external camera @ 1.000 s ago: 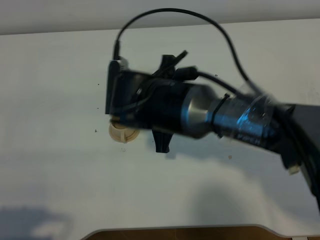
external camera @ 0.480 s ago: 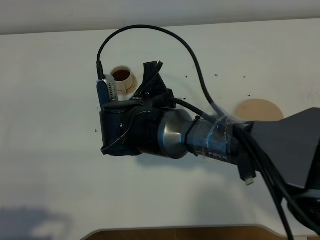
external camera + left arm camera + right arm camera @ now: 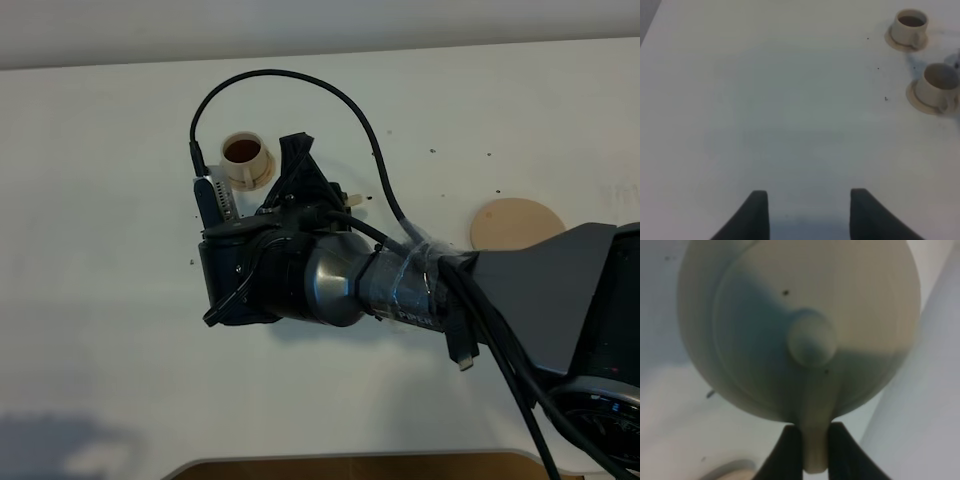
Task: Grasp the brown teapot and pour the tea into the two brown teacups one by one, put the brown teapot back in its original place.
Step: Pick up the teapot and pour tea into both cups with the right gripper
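Right fingers (image 3: 786, 455) clamped shut on loop handle (image 3: 813, 452) of brown teapot (image 3: 805, 315); pot body extends straight ahead of fingers, apparently clear of bench (image 3: 100, 200), hidden under wrist (image 3: 300, 280) in exterior view; far teacup (image 3: 245, 160) holds dark tea, just beyond wrist; second teacup (image 3: 938, 86) fill unclear; coaster (image 3: 517, 222) vacant, well apart toward right-arm side, right arm nearer; left fingers (image 3: 758, 215) spread, empty.

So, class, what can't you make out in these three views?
Left wrist: nearer cup is blurred, contents unclear.
Right wrist: teapot fills the frame, spout out of frame.
Exterior high: right arm hides the teapot and one cup; coaster partly covered.
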Controlling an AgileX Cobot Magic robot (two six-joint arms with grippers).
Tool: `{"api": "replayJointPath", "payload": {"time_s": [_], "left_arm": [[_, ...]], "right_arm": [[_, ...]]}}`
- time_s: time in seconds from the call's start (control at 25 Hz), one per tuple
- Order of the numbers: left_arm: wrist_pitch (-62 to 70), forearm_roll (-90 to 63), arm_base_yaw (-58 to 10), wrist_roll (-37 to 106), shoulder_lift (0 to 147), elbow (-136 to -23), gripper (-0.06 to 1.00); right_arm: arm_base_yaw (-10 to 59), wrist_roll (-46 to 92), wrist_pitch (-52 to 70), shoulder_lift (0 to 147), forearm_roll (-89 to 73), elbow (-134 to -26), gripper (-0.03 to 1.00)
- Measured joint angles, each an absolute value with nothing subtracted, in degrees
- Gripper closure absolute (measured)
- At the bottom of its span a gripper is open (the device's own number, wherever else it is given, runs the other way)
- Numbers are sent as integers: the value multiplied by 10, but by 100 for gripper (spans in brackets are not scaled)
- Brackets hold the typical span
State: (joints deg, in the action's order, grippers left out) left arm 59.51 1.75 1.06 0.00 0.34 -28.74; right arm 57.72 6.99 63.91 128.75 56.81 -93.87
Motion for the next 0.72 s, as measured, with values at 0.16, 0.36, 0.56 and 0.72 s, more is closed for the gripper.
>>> {"api": "replayJointPath", "payload": {"time_s": [0.16,0.36,0.56,0.72], "left_arm": [[595,18,11,0,3,-287,56],[595,18,11,0,3,-287,56],[595,18,11,0,3,-287,56],[595,18,11,0,3,-287,56]], "right_arm": [[577,76,639,1288,581,-939,84],[577,97,628,1288,598,-939,84],[577,128,632,1301,625,-939,84],[578,132,633,1306,632,-939,84]]}}
